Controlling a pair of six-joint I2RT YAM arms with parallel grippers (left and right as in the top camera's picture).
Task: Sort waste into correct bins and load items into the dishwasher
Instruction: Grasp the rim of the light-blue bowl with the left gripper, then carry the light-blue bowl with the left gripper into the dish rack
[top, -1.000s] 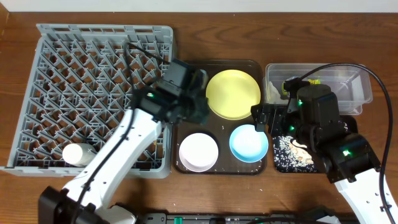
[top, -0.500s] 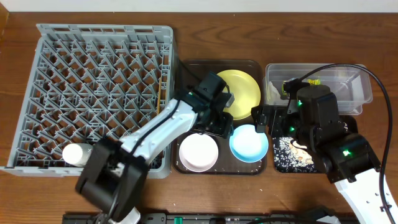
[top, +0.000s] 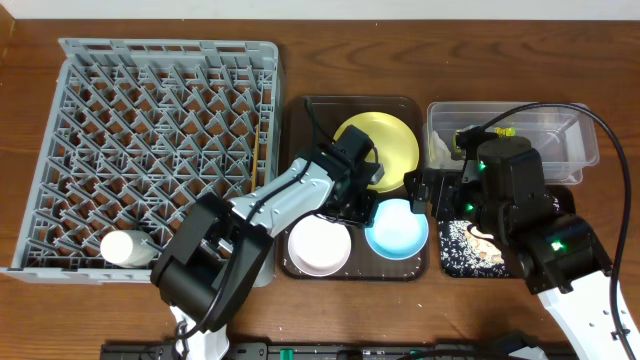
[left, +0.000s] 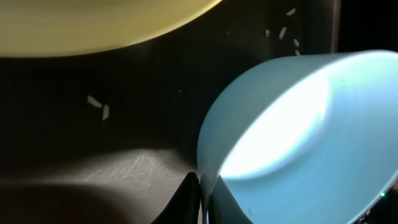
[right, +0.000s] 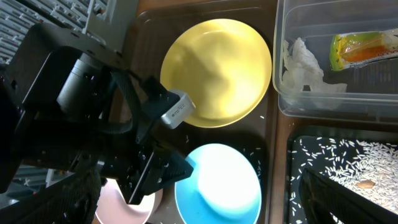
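In the brown tray (top: 296, 150), the blue bowl (top: 400, 230) sits at about 4 o'clock, with the plate (top: 390, 140) at 1 and the pinkish bowl (top: 320, 243) at 7. The left gripper (left: 200, 186) is pinched onto the blue bowl's rim at its 9 o'clock side (the bowl looks tipped in the wrist view). The right gripper (top: 418, 188) hangs at the bowl's 1 o'clock, and it's spread wide open. The wrapper (right: 364, 50) and tissue (right: 301, 62) are lying in the tub (right: 348, 118).

Left arm (top: 275, 200) reaches rightward with its wrist lowered. The left tool (left: 200, 194) has its fingers pinched on the rim of the light blue bowl (left: 298, 137). Right arm (top: 560, 255) is bent, and the right tool (top: 416, 190) hovers, wide open.
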